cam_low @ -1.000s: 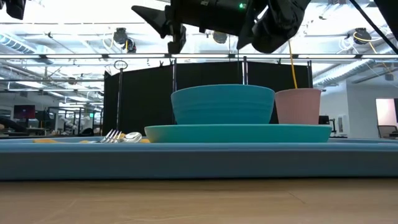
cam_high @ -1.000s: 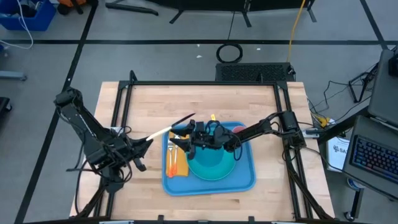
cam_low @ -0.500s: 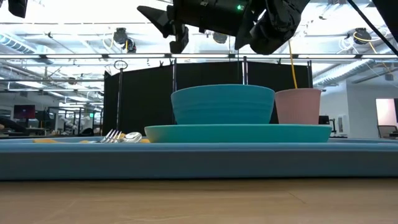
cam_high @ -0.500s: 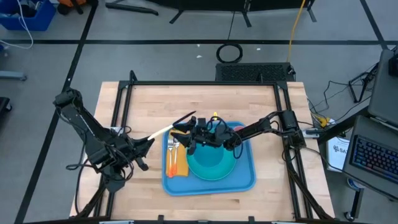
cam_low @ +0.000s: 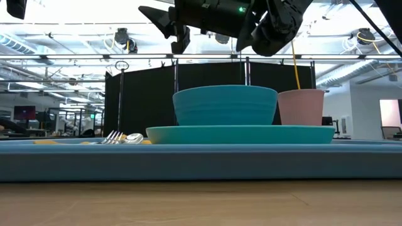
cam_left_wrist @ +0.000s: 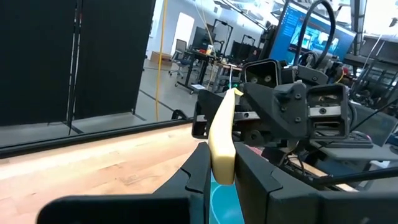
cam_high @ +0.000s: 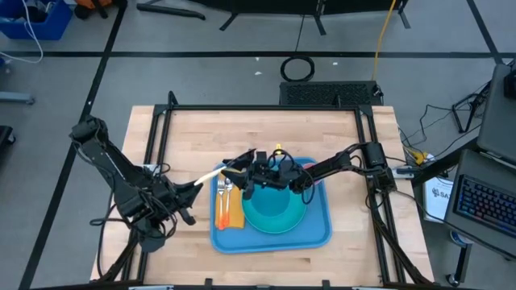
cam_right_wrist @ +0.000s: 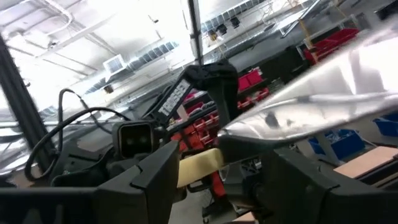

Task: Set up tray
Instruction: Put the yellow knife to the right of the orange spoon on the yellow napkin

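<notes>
The blue tray (cam_high: 318, 231) (cam_low: 201, 164) lies on the wooden table. It carries a teal plate (cam_high: 282, 219) with a teal bowl (cam_low: 225, 105), a pink cup (cam_low: 301, 107), a fork (cam_high: 223, 196) and an orange napkin (cam_high: 232, 216). My left gripper (cam_high: 192, 184) (cam_left_wrist: 221, 158), left of the tray, is shut on a utensil (cam_high: 211, 171) with a cream handle and a shiny metal end (cam_right_wrist: 323, 106). My right gripper (cam_high: 235, 171) (cam_right_wrist: 217, 171) (cam_low: 166, 28) faces it above the tray's left part, open, with a finger on either side of the utensil; I cannot tell whether it touches. My left gripper pinches the utensil's cream handle (cam_left_wrist: 221, 163) between its two fingers. The fingers lie level and come from the table's left. The handle sticks out ahead of the fingertips toward my right gripper, and the utensil is lifted clear above the tray's left edge.
A black frame (cam_high: 266, 108) runs along the table's far edge and down both sides. Bare wood (cam_high: 258, 133) lies beyond the tray and to its left. In the low view the room behind shows black screens (cam_low: 144, 100).
</notes>
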Tool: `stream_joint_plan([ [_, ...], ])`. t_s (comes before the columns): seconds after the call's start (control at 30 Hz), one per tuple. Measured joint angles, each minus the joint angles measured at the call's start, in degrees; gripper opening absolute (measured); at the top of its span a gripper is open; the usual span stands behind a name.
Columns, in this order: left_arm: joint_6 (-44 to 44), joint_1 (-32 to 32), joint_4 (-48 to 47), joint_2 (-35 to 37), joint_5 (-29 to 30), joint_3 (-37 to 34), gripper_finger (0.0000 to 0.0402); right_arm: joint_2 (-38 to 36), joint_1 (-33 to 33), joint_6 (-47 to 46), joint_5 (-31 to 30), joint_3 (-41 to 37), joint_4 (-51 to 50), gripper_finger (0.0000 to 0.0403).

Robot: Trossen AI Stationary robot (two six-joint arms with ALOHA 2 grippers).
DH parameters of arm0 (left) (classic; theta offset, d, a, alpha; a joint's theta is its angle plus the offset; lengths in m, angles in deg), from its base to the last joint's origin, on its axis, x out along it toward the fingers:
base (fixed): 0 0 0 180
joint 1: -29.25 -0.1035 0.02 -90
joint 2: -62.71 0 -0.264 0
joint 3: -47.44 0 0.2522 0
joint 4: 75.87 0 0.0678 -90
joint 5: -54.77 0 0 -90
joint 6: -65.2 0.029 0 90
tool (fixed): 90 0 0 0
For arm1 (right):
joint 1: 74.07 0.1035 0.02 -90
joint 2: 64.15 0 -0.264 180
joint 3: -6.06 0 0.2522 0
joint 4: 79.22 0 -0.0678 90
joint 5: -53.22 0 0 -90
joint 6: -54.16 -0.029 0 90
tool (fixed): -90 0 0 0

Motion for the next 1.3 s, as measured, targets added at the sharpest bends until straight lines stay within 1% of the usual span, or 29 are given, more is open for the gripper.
stream_joint_plan([
  [0.1, -0.1, 0.0, 0.0, -0.1, 0.0, 0.0, 0.0049, 0.0, 0.0, 0.2, 1.1, 0.0, 0.0, 0.0206],
  [0.2, -0.4, -0.1, 0.0, -0.1, 0.0, 0.0, 0.0049, 0.0, 0.0, 0.5, 1.2, 0.0, 0.2, 0.0187],
  [0.33, -0.5, -0.1, 0.0, -0.1, 0.0, 0.0, 0.0049, 0.0, 0.0, 1.3, 2.5, 0.0, 0.2, 0.0149],
  [0.63, -0.8, -0.1, 0.1, 0.0, 0.0, 0.0, 0.0049, 0.0, 0.0, 2.1, 2.8, 0.0, 0.5, 0.0058],
  [0.77, -0.9, 0.0, 0.1, -0.1, 0.0, 0.0, 0.0049, 0.0, 0.0, 3.8, 4.1, 0.1, 1.0, 0.0024],
  [0.93, -1.2, 0.0, 0.1, -0.1, 0.0, 0.0, 0.005, -0.1, 0.0, 4.3, 5.5, 0.1, 0.9, 0.002],
  [1.3, -2.0, 0.0, 0.0, -0.1, -0.1, 0.0, 0.0058, -0.1, 0.0, 5.7, 5.5, 0.1, -0.1, 0.002],
])
